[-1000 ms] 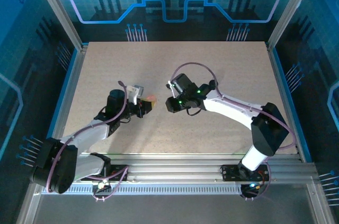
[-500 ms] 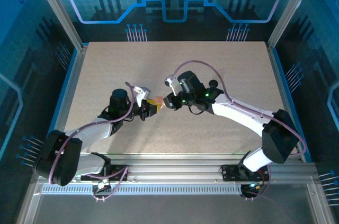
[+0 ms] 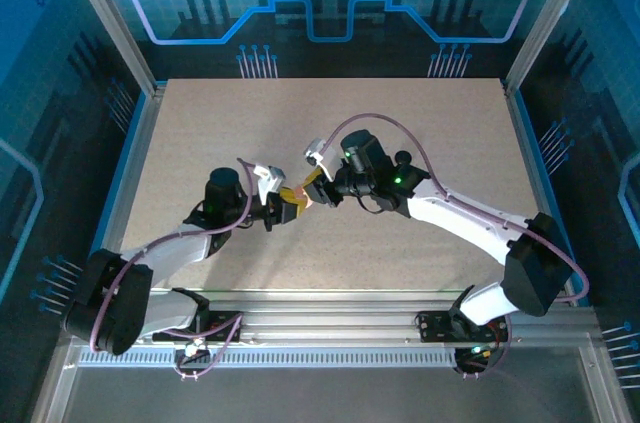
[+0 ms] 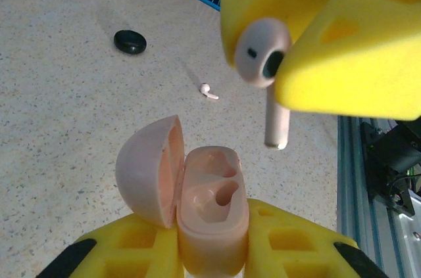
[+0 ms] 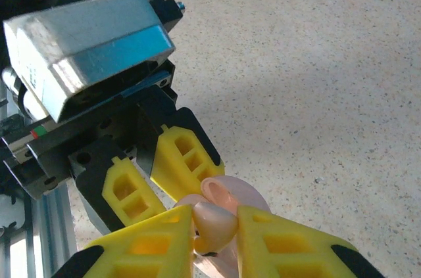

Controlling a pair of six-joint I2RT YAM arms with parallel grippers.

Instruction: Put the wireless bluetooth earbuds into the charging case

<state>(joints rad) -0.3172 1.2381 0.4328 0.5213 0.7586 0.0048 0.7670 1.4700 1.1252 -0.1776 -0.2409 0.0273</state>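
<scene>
My left gripper (image 4: 214, 242) is shut on a pink charging case (image 4: 212, 212) held upright, its lid (image 4: 148, 169) swung open to the left and both wells empty. Just above the case hangs a whitish earbud (image 4: 262, 51), stem down, pinched by my right gripper (image 4: 271, 61). In the right wrist view the right gripper (image 5: 214, 229) is shut on the earbud (image 5: 216, 217), with the case lid (image 5: 231, 192) right behind it. From the top external view the two grippers meet at mid-table, left (image 3: 284, 205) and right (image 3: 316, 191). Another whitish earbud (image 4: 209, 91) lies on the table beyond.
A round black puck (image 4: 130, 41) rests on the speckled tabletop (image 4: 66, 114) farther off. A blue-edged metal rail (image 4: 358, 160) runs along the right of the left wrist view. Blue enclosure walls (image 3: 130, 143) border the table.
My right arm has swung left with the earbud until it hangs over the open case. The left gripper has shifted slightly right with the case.
</scene>
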